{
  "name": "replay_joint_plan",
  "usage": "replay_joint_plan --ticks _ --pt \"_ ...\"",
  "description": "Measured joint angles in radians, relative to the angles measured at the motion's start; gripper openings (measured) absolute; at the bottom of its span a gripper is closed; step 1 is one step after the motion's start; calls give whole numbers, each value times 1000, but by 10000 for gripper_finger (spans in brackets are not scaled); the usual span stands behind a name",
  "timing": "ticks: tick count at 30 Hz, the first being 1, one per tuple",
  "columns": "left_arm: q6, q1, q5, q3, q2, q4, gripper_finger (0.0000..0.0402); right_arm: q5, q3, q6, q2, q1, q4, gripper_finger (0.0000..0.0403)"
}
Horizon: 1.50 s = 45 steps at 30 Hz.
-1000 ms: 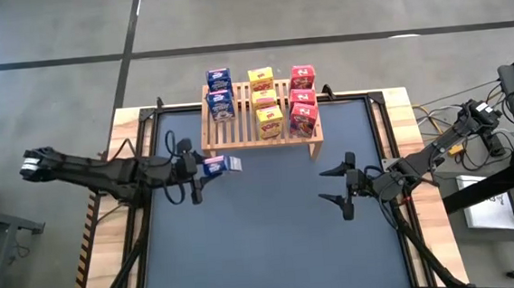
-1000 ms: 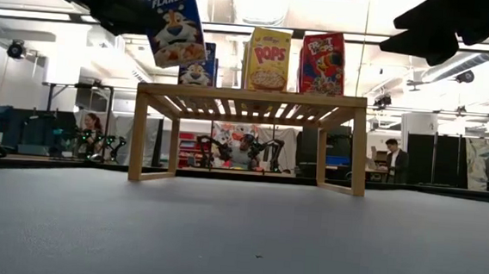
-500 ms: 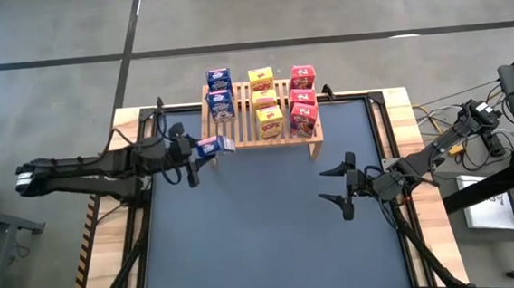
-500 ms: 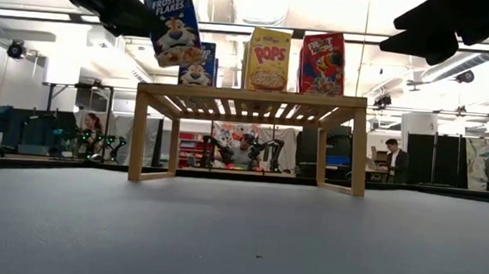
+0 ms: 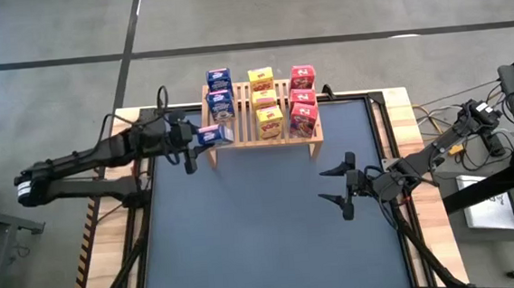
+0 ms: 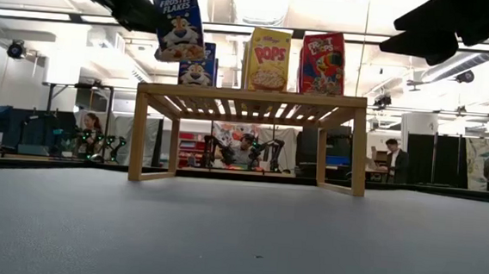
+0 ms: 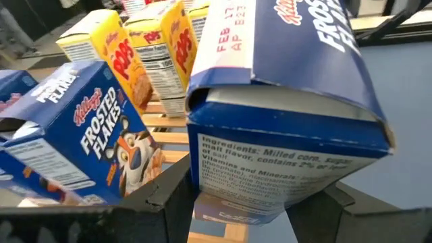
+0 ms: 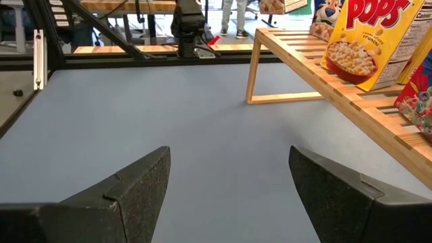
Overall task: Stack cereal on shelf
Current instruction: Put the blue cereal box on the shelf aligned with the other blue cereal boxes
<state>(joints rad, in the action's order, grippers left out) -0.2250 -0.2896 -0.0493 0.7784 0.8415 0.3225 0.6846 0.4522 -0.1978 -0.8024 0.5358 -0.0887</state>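
Observation:
The wooden slatted shelf [image 5: 261,130] stands at the table's far side. On it stand two blue boxes [image 5: 220,90], three yellow boxes [image 5: 266,100] and three red boxes [image 5: 302,97], each on its bottom. My left gripper [image 5: 193,139] is shut on a third blue cereal box [image 5: 213,135] [image 6: 177,22] by the shelf's near left corner, above the height of the shelf's top [image 6: 252,94]. My right gripper [image 5: 337,186] hangs open and empty over the table's right half, right of the shelf's right legs. My left gripper pinches the blue box between its two fingers [image 7: 162,202], one on each broad face, beside the narrow ingredients side [image 7: 270,169]. The fingers come level from the table's left. The box is lifted clear, upright but slightly tilted, its printed front toward the near edge.
The grey mat [image 5: 263,234] in front of the shelf is bare. The shelf's legs [image 6: 138,134] stand on the mat. Wooden borders and dark rails [image 5: 388,135] line the table's sides. People and other equipment show in the room beyond.
My left gripper has gone toward the table's far edge and upward with the blue box, from over the mat to the shelf's near left corner. The box has stayed upright in the hold and clear of everything.

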Motion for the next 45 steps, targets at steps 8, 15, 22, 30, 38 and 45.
replay_joint_plan --ticks 8,15,22,30,38,45 --pt "-3 -208 255 7 68 -27 178 0 -6 6 0 0 0 290" --pt "0 -319 392 12 125 -49 178 0 -11 6 0 0 0 290" --pt "6 -348 461 14 183 -43 178 0 -15 7 0 0 1 290" --pt "6 -356 457 14 202 -48 186 0 -17 7 0 0 0 290" --pt "6 -368 449 14 197 -7 228 0 -17 6 0 0 0 290" --pt "-28 -370 380 13 147 72 244 -1 -17 -2 0 0 1 290"
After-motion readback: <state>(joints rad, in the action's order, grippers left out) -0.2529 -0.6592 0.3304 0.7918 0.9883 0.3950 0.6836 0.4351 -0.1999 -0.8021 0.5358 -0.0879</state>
